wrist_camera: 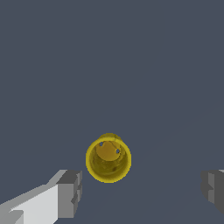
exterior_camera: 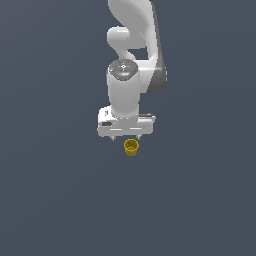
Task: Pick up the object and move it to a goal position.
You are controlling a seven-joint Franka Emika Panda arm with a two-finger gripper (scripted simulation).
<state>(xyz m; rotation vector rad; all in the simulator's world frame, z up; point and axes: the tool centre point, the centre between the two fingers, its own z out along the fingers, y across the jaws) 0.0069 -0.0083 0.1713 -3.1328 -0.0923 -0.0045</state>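
Observation:
The object (exterior_camera: pixel 131 147) is a tiny yellow cup-like cylinder with a hollow top, standing on the dark grey floor just below the white hand in the exterior view. In the wrist view the object (wrist_camera: pixel 108 158) shows its open rim and two small holes inside. My gripper (wrist_camera: pixel 142 190) is open, its grey fingers (wrist_camera: pixel 70 193) spread wide to either side, and the cup sits nearer one finger than the other, touching neither. In the exterior view the gripper (exterior_camera: pixel 126 136) hangs right over the cup, its fingertips mostly hidden by the hand.
The white Panda arm (exterior_camera: pixel 132 50) rises behind the hand. A plain dark grey floor (exterior_camera: pixel 50 200) spreads all around.

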